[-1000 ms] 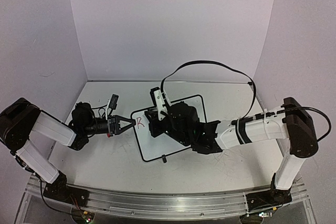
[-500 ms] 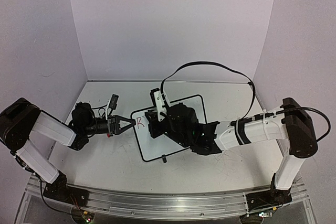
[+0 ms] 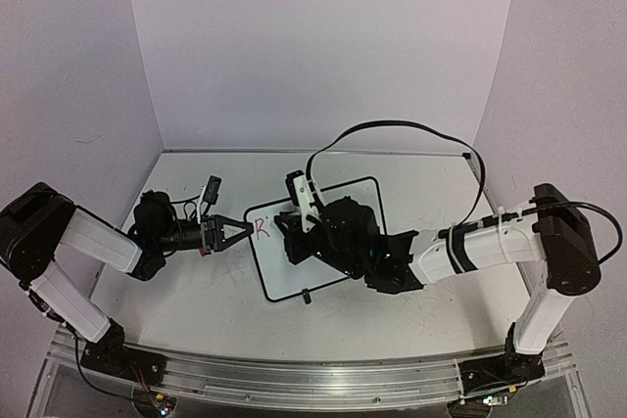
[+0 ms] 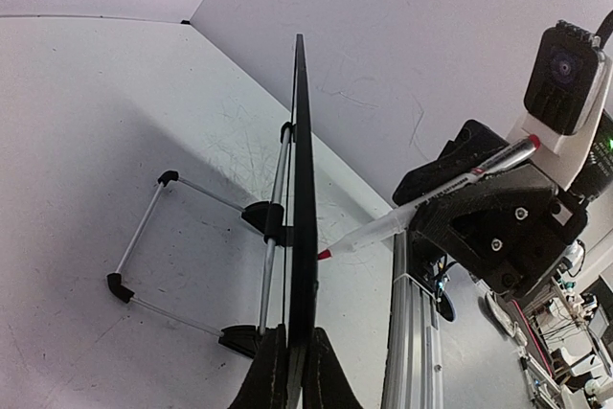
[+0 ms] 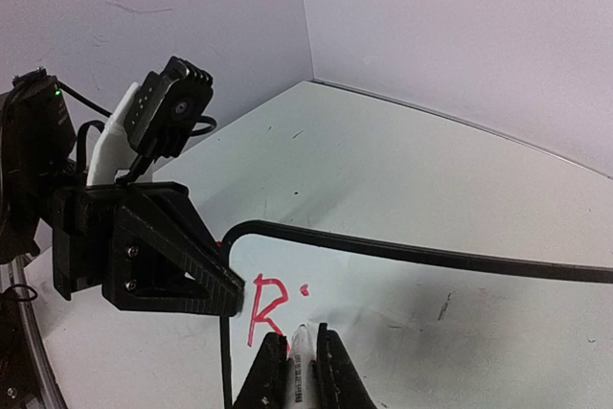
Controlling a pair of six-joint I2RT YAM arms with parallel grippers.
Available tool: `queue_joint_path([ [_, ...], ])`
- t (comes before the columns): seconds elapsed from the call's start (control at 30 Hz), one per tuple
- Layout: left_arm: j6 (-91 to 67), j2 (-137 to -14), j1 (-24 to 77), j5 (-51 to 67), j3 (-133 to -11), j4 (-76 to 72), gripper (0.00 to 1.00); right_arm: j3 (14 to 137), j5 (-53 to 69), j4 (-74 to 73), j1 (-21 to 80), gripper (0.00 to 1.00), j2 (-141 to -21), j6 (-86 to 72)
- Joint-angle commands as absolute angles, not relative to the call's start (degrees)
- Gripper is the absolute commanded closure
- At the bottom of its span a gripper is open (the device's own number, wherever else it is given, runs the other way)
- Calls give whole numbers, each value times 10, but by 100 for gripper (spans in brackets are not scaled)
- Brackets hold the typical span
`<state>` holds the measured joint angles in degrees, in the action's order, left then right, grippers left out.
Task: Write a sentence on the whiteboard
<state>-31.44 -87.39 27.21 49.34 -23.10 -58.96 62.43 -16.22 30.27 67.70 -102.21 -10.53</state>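
On the whiteboard (image 3: 277,263), close to its left edge, the sentence (image 3: 261,227) amounted to a single red "R". In the right wrist view a small red dot (image 5: 305,288) sat just right of that letter.

The board itself rested mid-table (image 3: 191,286), turned a little askew, with one arm on each side of it. At the board's left edge the left gripper (image 3: 243,229) had its jaws pinched shut on the thin black frame. The left wrist view showed the board edge-on, rising straight up from between the two fingers (image 4: 268,375). Behind the board, on its back side, a wire stand (image 4: 206,193) with small black feet reached out over the tabletop.

In front of the board's writing face the right gripper (image 4: 484,227) held a marker (image 4: 431,203), jaws closed tight around its barrel. The marker slanted down toward the board, its red tip right at the surface, just below and to the right of the "R". Whether the tip actually touched the surface could not be told. The marker's far end pointed away from the board, and above it, on the side away from the board, sat the right arm's wrist camera (image 4: 565,66).

Over the board's far edge a black cable (image 3: 392,126) arched from the right wrist back toward the right arm's elbow.
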Motion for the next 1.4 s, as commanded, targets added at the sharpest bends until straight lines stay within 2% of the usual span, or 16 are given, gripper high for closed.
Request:
queue_joint_path([
  [0.0,-330,-859,274,520,-230,-584,100,651,-182,315,680,100,-1028,-96],
  [0.63,-327,-855,274,519,-228,-582,100,671,-196,298,679,100,-1048,-95],
  [1.37,-326,-854,274,517,-228,-580,100,635,-192,283,684,100,-1042,-138],
])
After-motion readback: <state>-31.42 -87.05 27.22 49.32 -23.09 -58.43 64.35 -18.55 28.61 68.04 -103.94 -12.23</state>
